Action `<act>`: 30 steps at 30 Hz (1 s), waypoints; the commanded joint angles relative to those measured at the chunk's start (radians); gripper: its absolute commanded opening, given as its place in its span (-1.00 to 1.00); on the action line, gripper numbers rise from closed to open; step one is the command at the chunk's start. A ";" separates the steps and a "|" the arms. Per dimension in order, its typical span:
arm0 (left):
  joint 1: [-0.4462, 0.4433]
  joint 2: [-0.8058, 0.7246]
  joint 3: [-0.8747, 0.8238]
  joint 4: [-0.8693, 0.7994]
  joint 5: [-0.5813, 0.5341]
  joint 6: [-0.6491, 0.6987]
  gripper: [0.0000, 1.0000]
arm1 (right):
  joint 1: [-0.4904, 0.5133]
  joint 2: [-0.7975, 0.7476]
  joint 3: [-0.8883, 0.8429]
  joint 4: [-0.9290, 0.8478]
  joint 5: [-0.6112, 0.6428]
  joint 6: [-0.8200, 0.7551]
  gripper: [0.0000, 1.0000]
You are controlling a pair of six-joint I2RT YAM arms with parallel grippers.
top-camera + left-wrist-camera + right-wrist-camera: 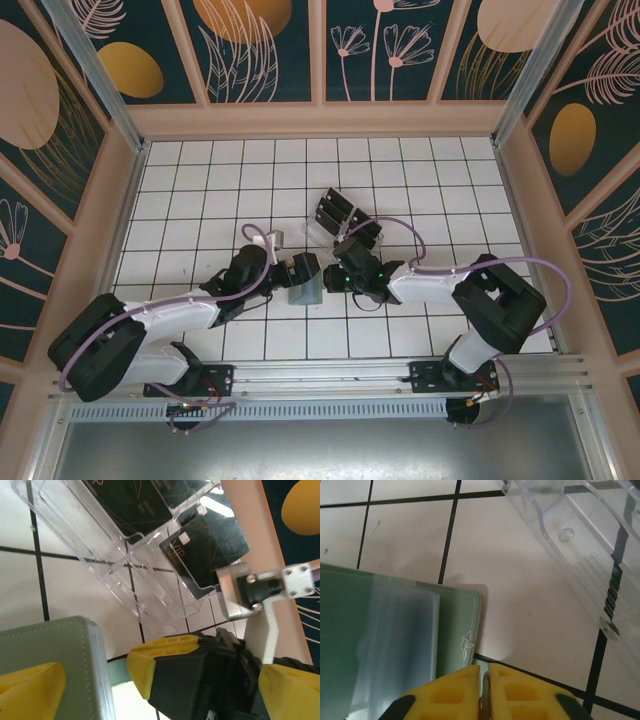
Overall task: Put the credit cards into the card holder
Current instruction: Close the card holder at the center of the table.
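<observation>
- As the green card holder [306, 292] is set on the tiles, the black credit cards [336, 210] are racked in the clear stand [125, 575] at its 1 o'clock.
- The left gripper [161, 672] is spread wide, nothing clamped, the holder's edge beside one finger.
- The right gripper [482, 690], at the holder's 3 o'clock, is pinched nearly shut; any contents cannot be told.

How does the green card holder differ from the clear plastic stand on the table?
The card holder is green and opaque; the stand is clear plastic. The card holder has a stitched edge; the stand has stepped tiers. The stand carries black credit cards; the card holder's visible pocket shows none. Both rest on the white tiled table.
</observation>
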 commanded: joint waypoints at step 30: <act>-0.029 0.118 0.011 0.041 -0.164 -0.034 0.97 | 0.122 -0.215 -0.111 0.131 0.004 0.160 -0.91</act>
